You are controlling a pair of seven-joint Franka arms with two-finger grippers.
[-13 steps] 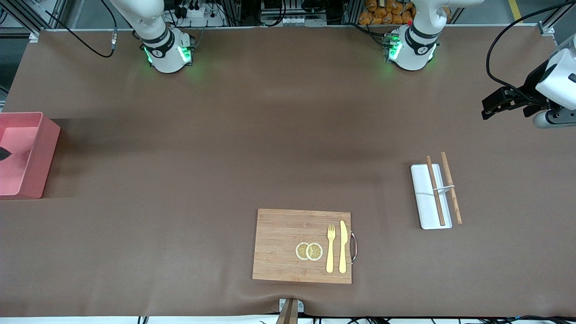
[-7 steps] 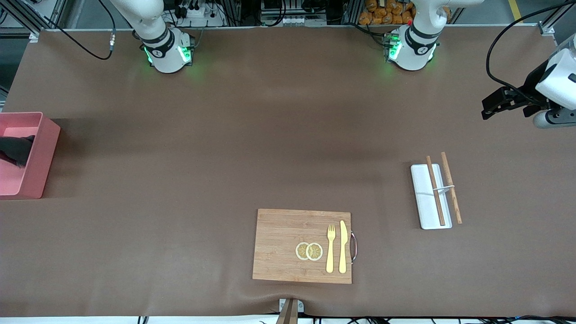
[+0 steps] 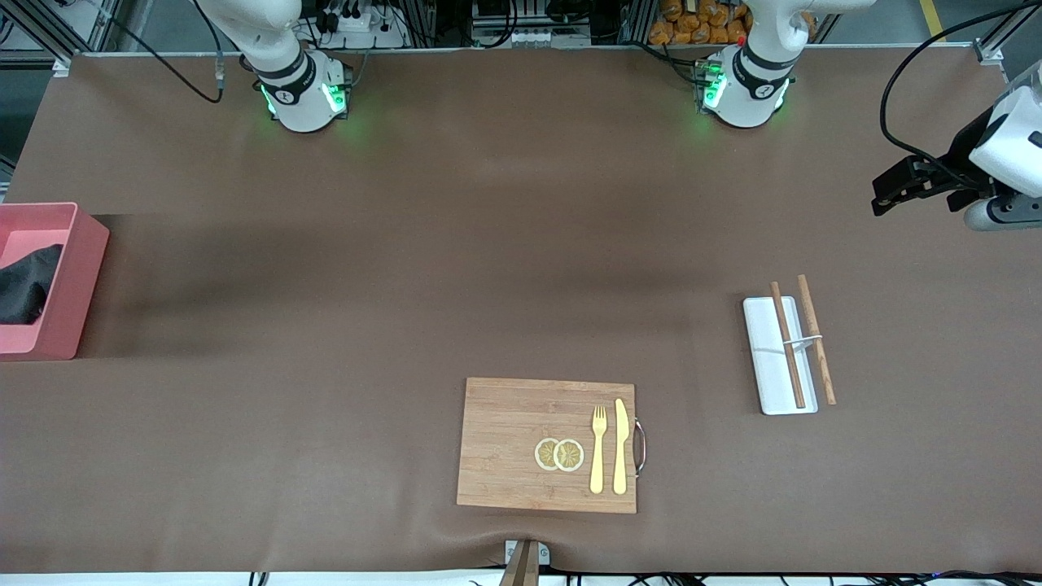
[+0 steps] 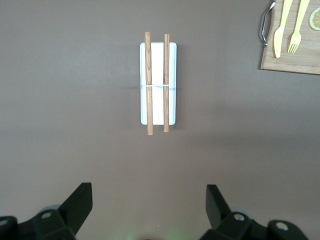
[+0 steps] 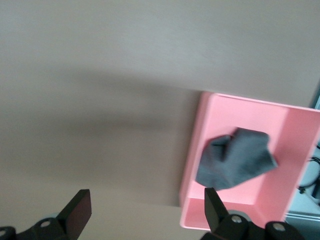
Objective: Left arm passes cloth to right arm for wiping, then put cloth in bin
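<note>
- Cloth (image 3: 23, 283) sits inside the bin (image 3: 77, 277), so you can judge the handover, the wipe and the drop-off as done; nothing of the task appears left beyond parking the arms.
- You see the bin, a pink straight-walled box, at the right arm's end of the surface (image 3: 407, 244), partly cut off by the front view's edge.
- In the right wrist view the cloth (image 5: 235, 158) looks like a crumpled charcoal-grey lump, bunched rather than folded, lying on the bin's floor with one part against a wall (image 5: 192, 150). You cannot make out a coloured edge on it.
- Your right pincer (image 5: 145, 212) hangs above the surface just beside the bin, its fingers spread wide and holding nothing.
- Your left pincer (image 4: 149, 207) waits high over the left arm's end of the surface, near the white tray (image 4: 158, 82) with two wooden sticks (image 4: 149, 82); its fingers are also wide apart and empty.
- You will find the wooden board (image 3: 521, 443) with fork (image 3: 598, 448), knife (image 3: 621, 446) and two lemon slices (image 3: 559, 454) nearest the front camera, well apart from the bin.
</note>
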